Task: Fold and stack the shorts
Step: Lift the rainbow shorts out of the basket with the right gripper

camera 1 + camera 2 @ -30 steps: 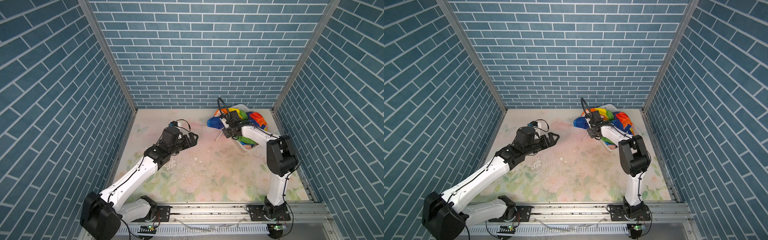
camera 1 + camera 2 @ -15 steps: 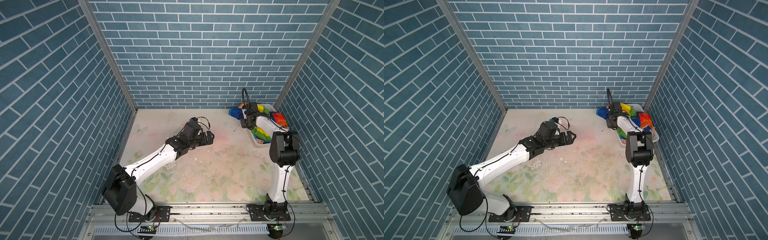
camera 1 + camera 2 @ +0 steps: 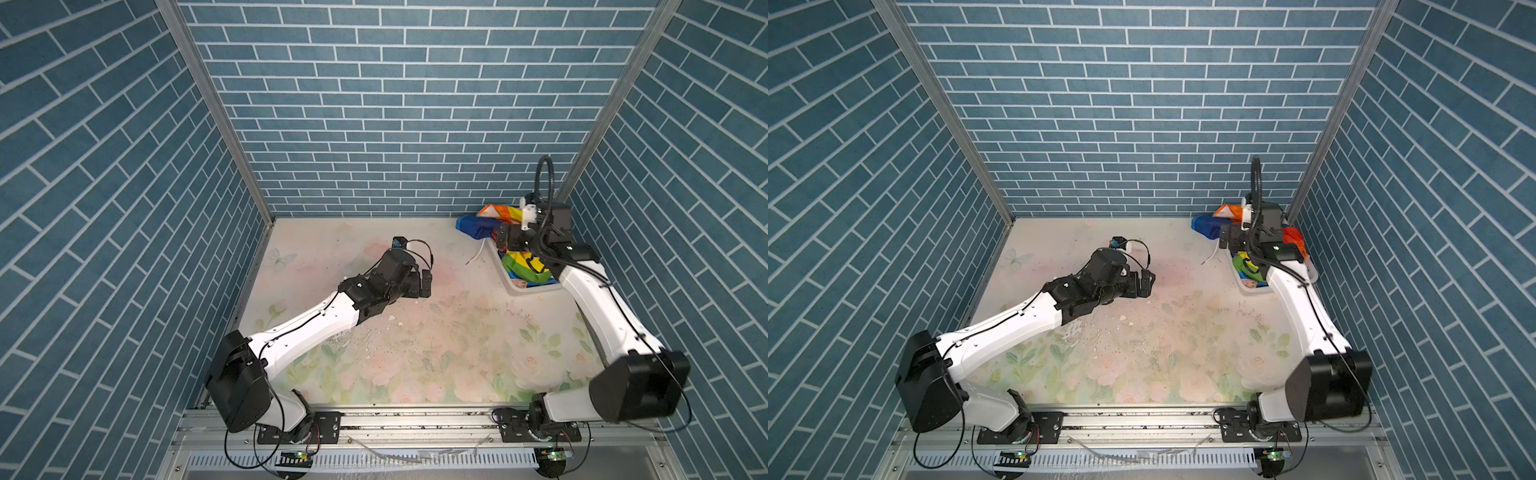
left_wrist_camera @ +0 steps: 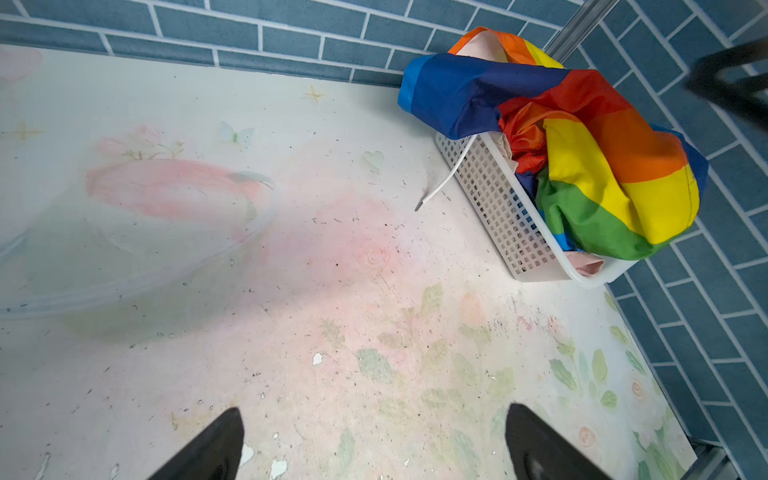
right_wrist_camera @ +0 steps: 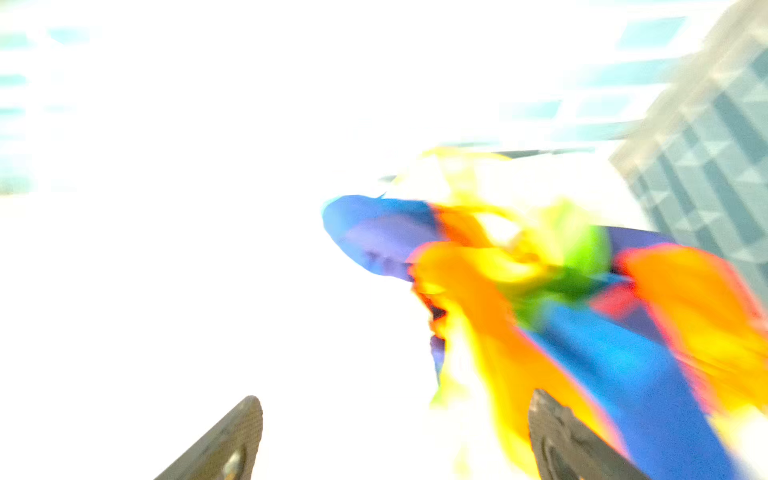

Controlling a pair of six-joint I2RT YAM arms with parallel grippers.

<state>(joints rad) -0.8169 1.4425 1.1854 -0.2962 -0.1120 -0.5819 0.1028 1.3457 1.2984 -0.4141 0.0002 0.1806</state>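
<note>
Both wide and empty: left gripper point(image 4: 374, 409), right gripper point(image 5: 397, 399).
Rainbow shorts point(image 4: 615, 174) heaped in basket point(image 4: 498, 216), just ahead of right gripper, well apart from left.

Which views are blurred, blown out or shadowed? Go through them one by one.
Right wrist view: heavy motion blur and overexposure, the background washed to white, the rainbow-striped shorts smeared into streaks. Left wrist view: sharp, with a soft shadow across the table; the shorts and the white basket read crisply. Both top views: sharp and evenly lit, no glare.
</note>
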